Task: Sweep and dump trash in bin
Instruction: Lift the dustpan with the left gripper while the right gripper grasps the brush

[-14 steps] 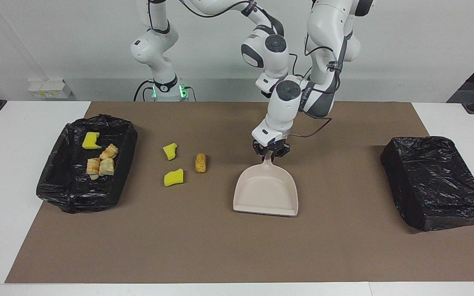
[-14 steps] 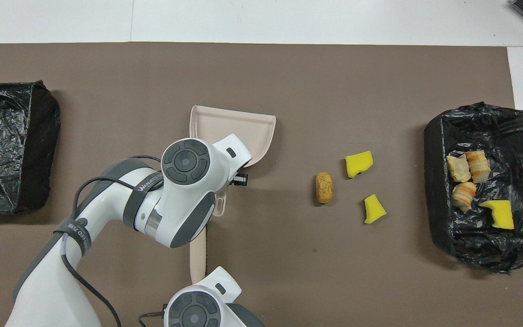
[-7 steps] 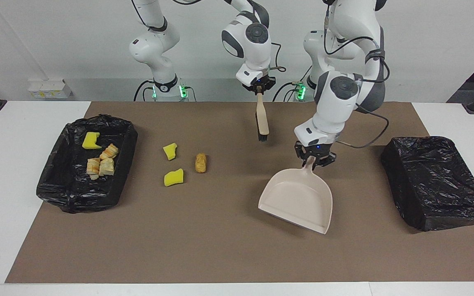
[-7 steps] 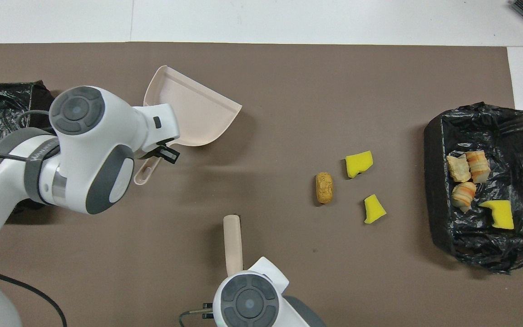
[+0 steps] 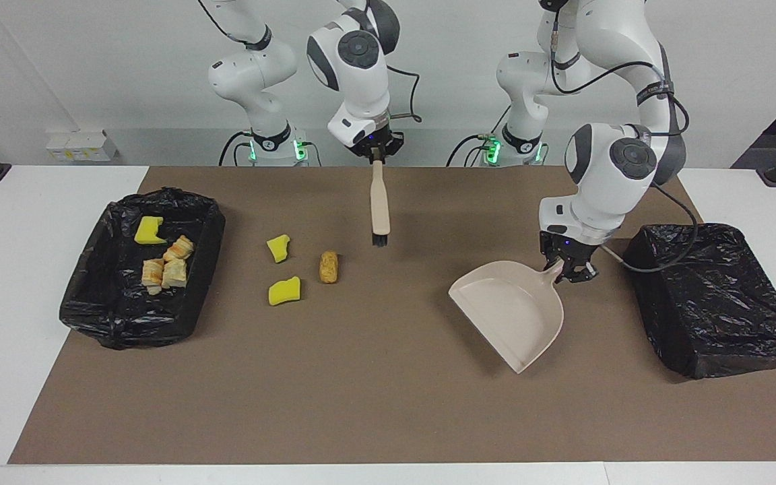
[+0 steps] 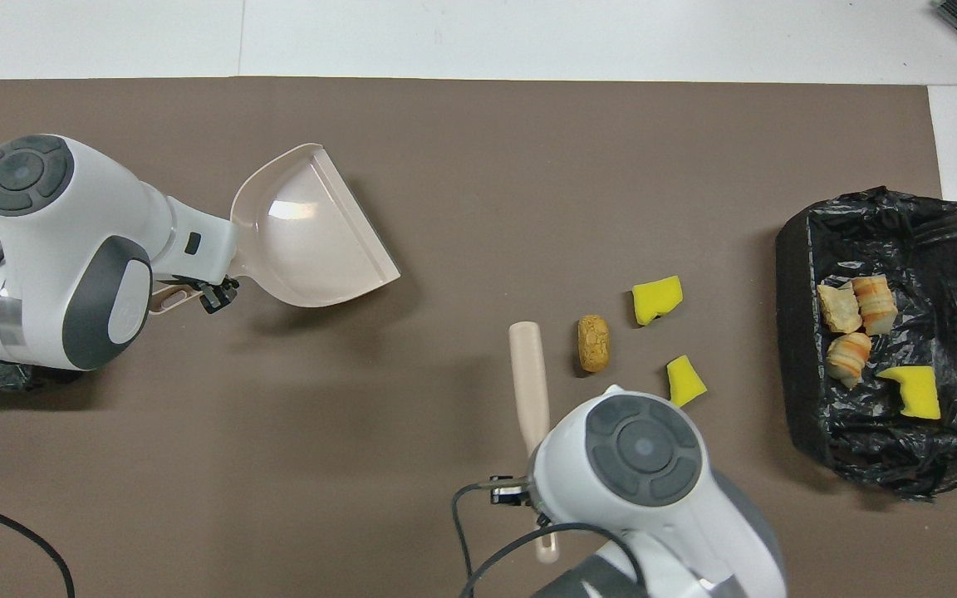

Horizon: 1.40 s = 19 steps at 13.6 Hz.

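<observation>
- The left gripper point(image 5: 571, 271) is clamping the beige dustpan point(image 5: 510, 311) by its handle, holding it tilted above the brown mat point(image 5: 388, 404), beside the covered black bin point(image 5: 715, 296).
- The right gripper point(image 5: 376, 152) is gripping a beige brush point(image 5: 379, 205), hanging it bristles-down.
- Two yellow sponge chunks point(image 5: 280, 269) and a brown nugget point(image 5: 328, 267) are lying on the mat.
- More scraps are sitting in the open black-lined bin point(image 5: 112, 316).

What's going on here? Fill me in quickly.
A sweep-up is under way. The left end effector grips the dustpan by its handle, beside the covered black bin. The right end effector holds a brush, bristles down. Two yellow sponge chunks and a brown nugget lie unswept on the mat; other scraps sit in the open bin.
</observation>
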### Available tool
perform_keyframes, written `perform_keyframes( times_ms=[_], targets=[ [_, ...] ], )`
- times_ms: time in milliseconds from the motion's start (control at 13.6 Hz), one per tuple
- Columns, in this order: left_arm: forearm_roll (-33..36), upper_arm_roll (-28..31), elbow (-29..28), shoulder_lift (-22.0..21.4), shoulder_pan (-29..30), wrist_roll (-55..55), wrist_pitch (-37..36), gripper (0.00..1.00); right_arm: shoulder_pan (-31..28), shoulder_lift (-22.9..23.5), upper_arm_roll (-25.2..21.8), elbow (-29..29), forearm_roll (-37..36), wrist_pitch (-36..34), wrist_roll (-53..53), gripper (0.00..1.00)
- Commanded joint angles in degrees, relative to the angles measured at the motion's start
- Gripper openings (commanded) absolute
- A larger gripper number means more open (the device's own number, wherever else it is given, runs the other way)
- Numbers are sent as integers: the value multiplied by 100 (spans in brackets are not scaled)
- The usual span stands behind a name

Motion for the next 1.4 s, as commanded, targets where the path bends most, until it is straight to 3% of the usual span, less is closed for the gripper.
perform_keyframes(
  times_ms=[0,294,515,662,956,1324],
  targets=[
    [67,-63,-200,-199,34,170,-83,0,-922,43,74,72,-797,-219,-889,0],
    [67,-63,-191,-208,34,171,-118,0,-2356,280,83,19,-1600,-1,-2605,0],
    [67,-63,-191,-208,34,162,-127,0,-2560,841,100,1,-2441,202,-2845,0],
    [67,-63,-191,-208,34,162,-118,0,-2438,826,118,-226,-2435,202,-2776,0],
    [67,-63,-261,-260,25,179,-223,0,-2130,843,118,-780,-1392,772,-2284,0],
    [628,-106,-472,-436,-132,548,-513,0,-1261,922,118,-807,-187,1124,-1826,0]
  ],
)
